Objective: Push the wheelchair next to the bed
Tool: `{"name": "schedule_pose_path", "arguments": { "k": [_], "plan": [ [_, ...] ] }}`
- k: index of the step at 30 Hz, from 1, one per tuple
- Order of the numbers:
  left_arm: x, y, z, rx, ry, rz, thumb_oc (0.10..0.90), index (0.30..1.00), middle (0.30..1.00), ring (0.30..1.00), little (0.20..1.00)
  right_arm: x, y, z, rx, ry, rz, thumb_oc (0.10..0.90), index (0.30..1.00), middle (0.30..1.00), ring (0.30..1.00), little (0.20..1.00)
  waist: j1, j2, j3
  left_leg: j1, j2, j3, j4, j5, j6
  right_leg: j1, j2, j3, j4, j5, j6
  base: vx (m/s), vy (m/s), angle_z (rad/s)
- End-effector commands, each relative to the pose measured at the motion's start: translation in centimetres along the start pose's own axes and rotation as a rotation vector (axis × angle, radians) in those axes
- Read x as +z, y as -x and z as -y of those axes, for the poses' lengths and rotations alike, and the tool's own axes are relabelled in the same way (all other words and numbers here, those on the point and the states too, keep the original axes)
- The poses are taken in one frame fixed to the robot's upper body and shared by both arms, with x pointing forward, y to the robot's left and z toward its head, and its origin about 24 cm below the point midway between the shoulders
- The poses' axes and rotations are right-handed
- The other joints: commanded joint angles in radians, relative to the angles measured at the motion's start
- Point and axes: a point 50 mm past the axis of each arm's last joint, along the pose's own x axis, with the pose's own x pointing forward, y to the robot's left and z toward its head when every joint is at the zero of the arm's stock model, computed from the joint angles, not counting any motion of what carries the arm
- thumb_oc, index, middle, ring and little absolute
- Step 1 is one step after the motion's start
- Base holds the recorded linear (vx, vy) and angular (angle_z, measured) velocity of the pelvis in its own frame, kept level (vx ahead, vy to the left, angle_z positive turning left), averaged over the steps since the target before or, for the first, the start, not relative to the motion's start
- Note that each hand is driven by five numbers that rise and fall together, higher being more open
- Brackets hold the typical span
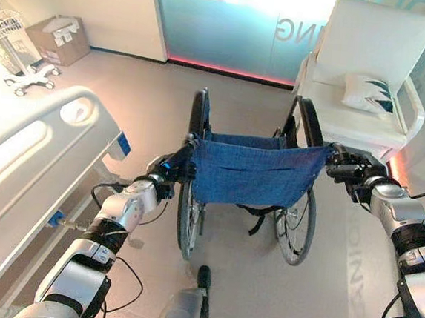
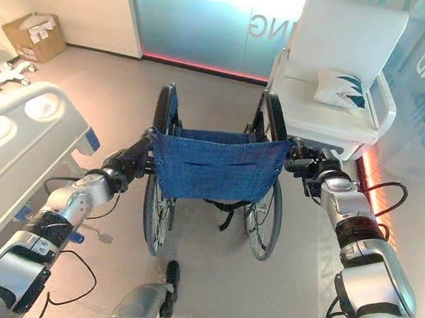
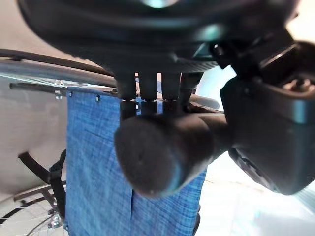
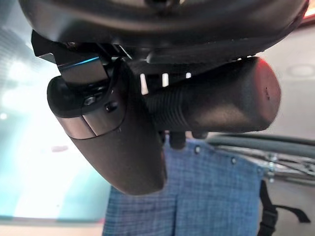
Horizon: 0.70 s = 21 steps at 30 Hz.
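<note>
both hands, left hand (image 1: pixel 168 168) and right hand (image 1: pixel 351 170), clench the wheelchair (image 1: pixel 252 170) handles; next, steer it toward the bed (image 1: pixel 33 166).

Strong daylight is being admitted through the frosted glass wall (image 1: pixel 231 27), where highlights are being blown out. The floor (image 1: pixel 165 103) is being evenly lit, with soft shadows being cast beneath the wheelchair (image 1: pixel 252 170). Straight lines are being bowed at the head views' edges. In both wrist views, near surfaces are being rendered blurred and dark against glare.
</note>
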Motion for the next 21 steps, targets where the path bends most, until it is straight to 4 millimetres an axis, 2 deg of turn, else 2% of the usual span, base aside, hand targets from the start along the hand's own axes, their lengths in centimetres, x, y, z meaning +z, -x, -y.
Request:
{"name": "schedule_pose_path", "arguments": {
  "k": [1,3,4,6,7,10,11,13,16,17,19,21],
  "plan": [
    [1.7,0.2,-1.2,0.079,0.044,0.183,0.4,0.3,0.3,0.3,0.3,7.5,1.7,-4.9,0.34,-0.07,0.424,0.4,0.3,0.3,0.3,0.3,0.053,-0.033,-0.061,-0.016,-0.049,-0.08,0.103,-0.126,-0.049,-0.08,-0.227,-0.027,0.439,0.256,0.114,0.39,0.214,-0.09],
    [1.3,0.2,-1.0,0.077,0.048,0.181,0.4,0.3,0.3,0.3,0.3,7.6,1.8,-5.0,0.349,-0.063,0.427,0.4,0.3,0.3,0.3,0.3,0.053,-0.028,-0.062,0.003,-0.062,-0.099,0.101,-0.133,-0.044,-0.112,-0.236,-0.014,0.505,0.286,0.114,0.31,0.141,0.21],
    [0.5,0.3,-0.6,0.07,0.046,0.174,0.4,0.3,0.3,0.3,0.3,7.7,1.8,-5.3,0.372,-0.054,0.431,0.4,0.3,0.3,0.3,0.3,0.05,-0.021,-0.064,0.042,-0.074,-0.113,0.096,-0.15,-0.034,-0.157,-0.241,-0.002,0.59,0.316,0.112,0.31,0.109,0.2],
    [0.2,0.3,-0.4,0.063,0.045,0.17,0.4,0.3,0.3,0.3,0.3,8.0,1.7,-5.5,0.377,-0.048,0.433,0.4,0.3,0.3,0.3,0.3,0.048,-0.016,-0.065,0.067,-0.077,-0.111,0.087,-0.159,-0.03,-0.184,-0.253,-0.014,0.582,0.315,0.103,0.29,0.051,-0.25],
    [0.0,0.3,-0.1,0.056,0.041,0.168,0.4,0.3,0.3,0.3,0.3,8.3,1.7,-5.5,0.376,-0.051,0.435,0.4,0.3,0.3,0.3,0.3,0.048,-0.012,-0.065,0.082,-0.077,-0.11,0.078,-0.161,-0.027,-0.194,-0.258,-0.029,0.557,0.301,0.097,0.28,-0.034,-0.43],
    [0.0,0.3,0.4,0.033,0.024,0.172,0.4,0.3,0.3,0.3,0.3,9.6,1.6,-5.4,0.357,-0.045,0.447,0.4,0.3,0.3,0.3,0.3,0.043,-0.002,-0.055,0.134,-0.069,-0.123,0.061,-0.171,-0.04,-0.254,-0.247,-0.076,0.375,0.26,0.085,0.26,-0.13,-0.21],
    [0.0,0.3,0.6,0.022,0.02,0.176,0.4,0.3,0.3,0.3,0.3,9.9,1.6,-5.2,0.352,-0.041,0.452,0.4,0.3,0.3,0.3,0.3,0.033,-0.001,-0.046,0.161,-0.067,-0.133,0.059,-0.188,-0.047,-0.305,-0.245,-0.084,0.279,0.273,0.085,0.22,-0.164,-0.07],
    [0.0,0.6,0.9,0.003,0.016,0.18,0.4,0.3,0.3,0.3,0.3,10.0,1.6,-4.8,0.332,-0.032,0.461,0.4,0.3,0.3,0.3,0.3,0.017,-0.005,-0.034,0.182,-0.067,-0.141,0.061,-0.215,-0.054,-0.36,-0.244,-0.076,0.163,0.307,0.099,0.22,-0.174,0.02],
    [-0.1,0.6,1.8,-0.048,0.003,0.173,0.4,0.3,0.3,0.3,0.3,10.6,1.6,-4.1,0.292,-0.027,0.467,0.4,0.3,0.3,0.3,0.3,-0.03,-0.027,-0.014,0.231,-0.094,-0.168,0.073,-0.295,-0.045,-0.467,-0.248,-0.024,-0.003,0.456,0.16,0.3,-0.205,0.43],
    [-0.1,0.5,2.4,-0.07,-0.003,0.164,0.4,0.3,0.3,0.3,0.3,10.9,1.5,-3.7,0.276,-0.027,0.464,0.4,0.3,0.3,0.3,0.3,-0.042,-0.027,-0.011,0.25,-0.094,-0.184,0.075,-0.316,-0.041,-0.491,-0.246,-0.012,-0.044,0.469,0.168,0.35,-0.218,0.87],
    [-0.3,0.4,3.1,-0.095,-0.015,0.152,0.4,0.3,0.3,0.3,0.3,11.0,1.4,-3.2,0.244,-0.021,0.447,0.4,0.3,0.3,0.3,0.3,-0.058,-0.028,-0.011,0.276,-0.091,-0.207,0.09,-0.349,-0.039,-0.507,-0.244,0.024,-0.083,0.484,0.17,0.32,-0.251,0.94],
    [-0.7,0.2,3.3,-0.104,-0.022,0.136,0.4,0.3,0.3,0.3,0.3,10.8,1.2,-2.8,0.227,-0.018,0.426,0.4,0.3,0.3,0.3,0.3,-0.064,-0.036,-0.02,0.291,-0.086,-0.214,0.112,-0.377,-0.039,-0.493,-0.246,0.05,-0.047,0.483,0.164,0.32,-0.331,0.98]
  ]
}}
